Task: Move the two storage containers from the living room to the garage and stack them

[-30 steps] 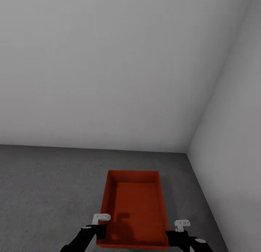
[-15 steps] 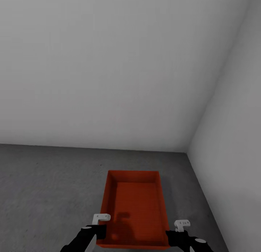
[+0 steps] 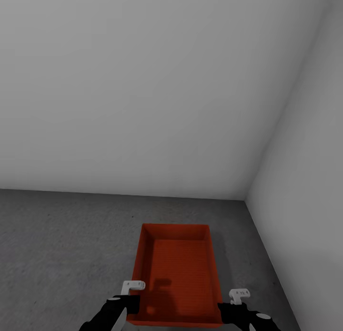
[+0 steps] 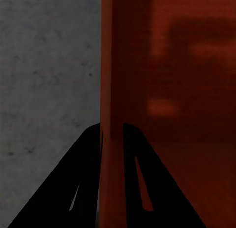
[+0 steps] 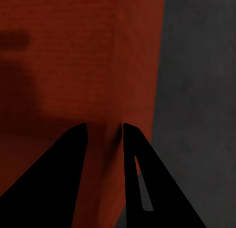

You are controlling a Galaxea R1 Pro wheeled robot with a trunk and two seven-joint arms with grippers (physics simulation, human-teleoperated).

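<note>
In garage. My left gripper (image 4: 112,132) and right gripper (image 5: 104,132) pinch walls of one storage container (image 3: 177,274). Floor (image 3: 62,240) below. Second container left to stack.

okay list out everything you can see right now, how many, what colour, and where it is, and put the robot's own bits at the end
storage container: one, orange-red, open-topped and empty, held between both arms near the room's corner, over the floor; whether it touches the floor cannot be told
floor: one, dark grey speckled concrete, under and around the container
walls: two, plain pale grey, meeting in a corner ahead and to the right
left gripper: one, black, jaws closed over the container's left side wall
right gripper: one, black, jaws closed over the container's right side wall
arms: two, black with white brackets, at the near corners of the container
</note>
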